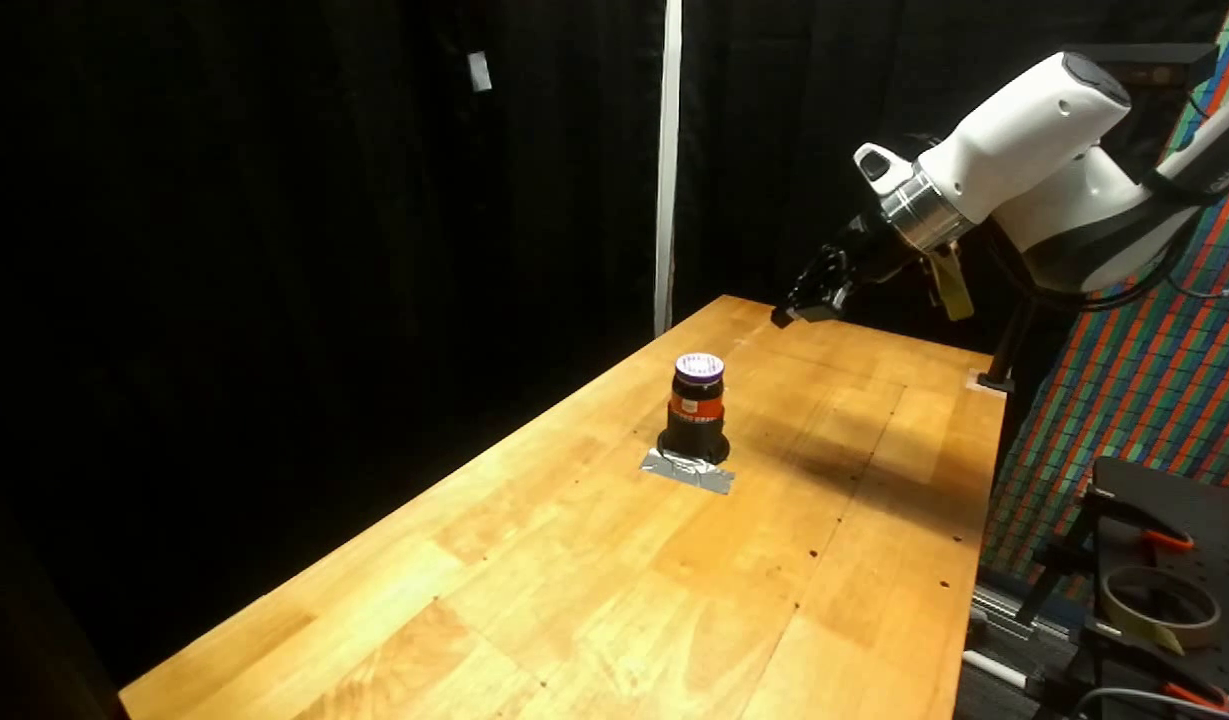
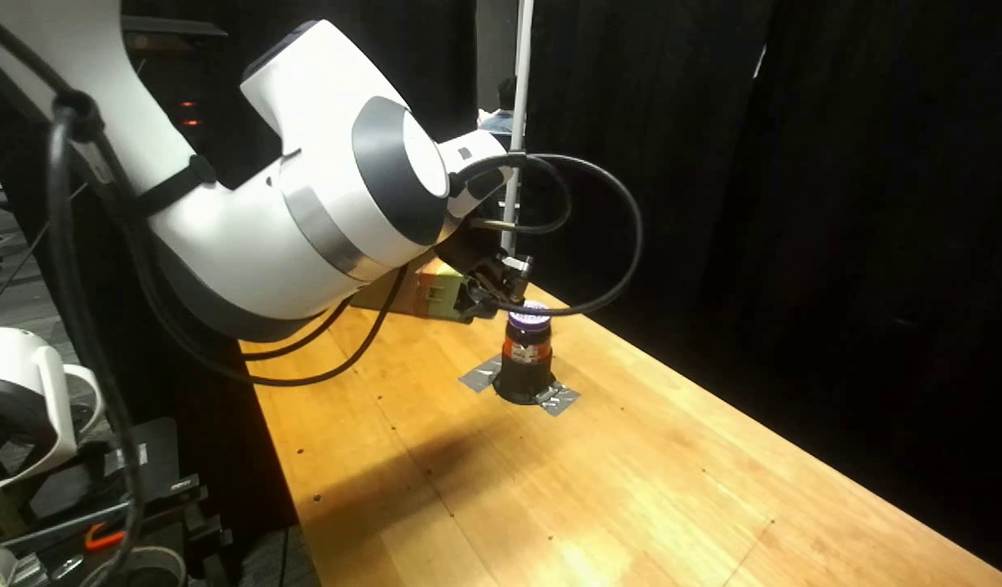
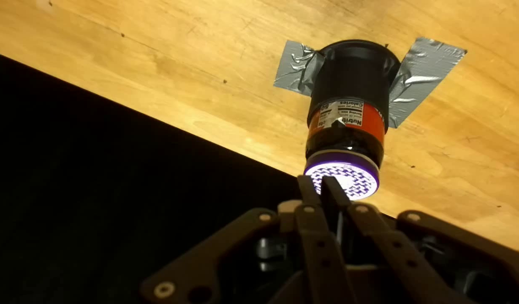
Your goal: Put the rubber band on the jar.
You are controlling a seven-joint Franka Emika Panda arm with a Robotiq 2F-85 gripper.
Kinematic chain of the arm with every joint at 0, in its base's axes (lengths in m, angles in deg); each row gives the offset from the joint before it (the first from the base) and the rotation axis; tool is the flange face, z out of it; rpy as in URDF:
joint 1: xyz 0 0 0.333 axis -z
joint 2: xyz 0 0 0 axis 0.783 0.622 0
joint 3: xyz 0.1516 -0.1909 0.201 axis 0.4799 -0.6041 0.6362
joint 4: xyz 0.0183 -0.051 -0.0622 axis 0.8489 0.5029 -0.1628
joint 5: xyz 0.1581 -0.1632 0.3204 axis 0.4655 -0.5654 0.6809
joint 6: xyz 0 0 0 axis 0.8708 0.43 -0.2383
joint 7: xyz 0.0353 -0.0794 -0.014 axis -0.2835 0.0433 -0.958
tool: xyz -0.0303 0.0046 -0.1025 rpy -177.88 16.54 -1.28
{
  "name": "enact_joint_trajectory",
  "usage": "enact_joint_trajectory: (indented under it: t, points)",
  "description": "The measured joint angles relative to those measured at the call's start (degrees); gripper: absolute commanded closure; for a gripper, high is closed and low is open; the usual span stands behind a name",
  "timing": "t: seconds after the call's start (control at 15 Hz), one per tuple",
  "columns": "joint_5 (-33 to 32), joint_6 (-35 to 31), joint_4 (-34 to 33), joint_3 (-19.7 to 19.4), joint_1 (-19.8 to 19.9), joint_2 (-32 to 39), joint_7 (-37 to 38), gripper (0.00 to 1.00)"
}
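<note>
Gripper (image 3: 317,179) slants downward, its fingers (image 3: 308,192) drawn nearly together, clenched but for a thin slit at the tips; no loop can be made out between or around them, so I cannot tell whether it carries one. In the wrist view the tips overlap the lid (image 3: 360,182); in an exterior view the arm (image 1: 1024,140) holds them raised and apart from it. The jar (image 3: 346,141) stands upright in a black sleeve (image 3: 352,78), which strips of duct tape (image 3: 426,78) fix to the worktop (image 1: 574,590), well in from every corner and nearer the long edge by the dark curtain (image 1: 324,250) than the long edge on the arm's side. A thin pale line runs beneath the lid; I cannot tell if that is the rubber band or only the rim.

The step in hand is probably lining up over the lid. If the fingers carry the loop, I would bring the gripper upright and centre it, spread the fingers until the loop clears the rim all round, lower evenly past the lid, then draw straight up so it slips onto the jar. Coming in tilted could snag one side. The taped sleeve should resist a light nudge.
</note>
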Motion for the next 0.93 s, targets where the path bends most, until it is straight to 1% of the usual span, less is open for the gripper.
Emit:
enact_joint_trajectory:
  t: [0.07, 0.13, 0.2, 0.27, 0.33, 0.4, 0.47, 0.53, 0.6, 0.67, 0.8, 0.87, 0.93]
  points:
    - [2.80, -1.96, 0.87, -3.12, -2.84, 1.01, -2.55, 0.86]
    - [6.27, -4.76, 2.14, -6.23, -5.68, 2.59, -5.32, 0.87]
    - [10.13, -8.19, 3.82, -8.97, -8.28, 4.61, -8.13, 0.85]
    - [14.40, -12.03, 6.08, -11.32, -10.84, 7.02, -10.90, 0.60]
    - [18.19, -15.25, 8.83, -12.99, -13.28, 9.31, -12.79, 0.60]
    - [20.38, -16.47, 11.45, -14.27, -15.80, 10.84, -13.83, 0.56]
    - [20.87, -15.94, 13.60, -15.91, -18.91, 11.46, -13.94, 0.48]
    - [20.88, -13.32, 14.98, -18.42, -22.90, 11.33, -13.91, 0.41]
    - [20.75, -8.31, 15.44, -22.03, -27.97, 10.60, -13.54, 0.32]
    - [20.72, -3.34, 15.25, -25.48, -32.56, 9.64, -12.86, 0.23]
    - [20.72, 6.43, 13.96, -32.32, -41.76, 7.74, -11.22, 0.10]
    - [20.74, 10.78, 13.07, -35.56, -46.29, 6.92, -10.33, 0.02]
    - [20.90, 14.80, 12.10, -38.68, -50.76, 6.20, -9.50, 0.00]
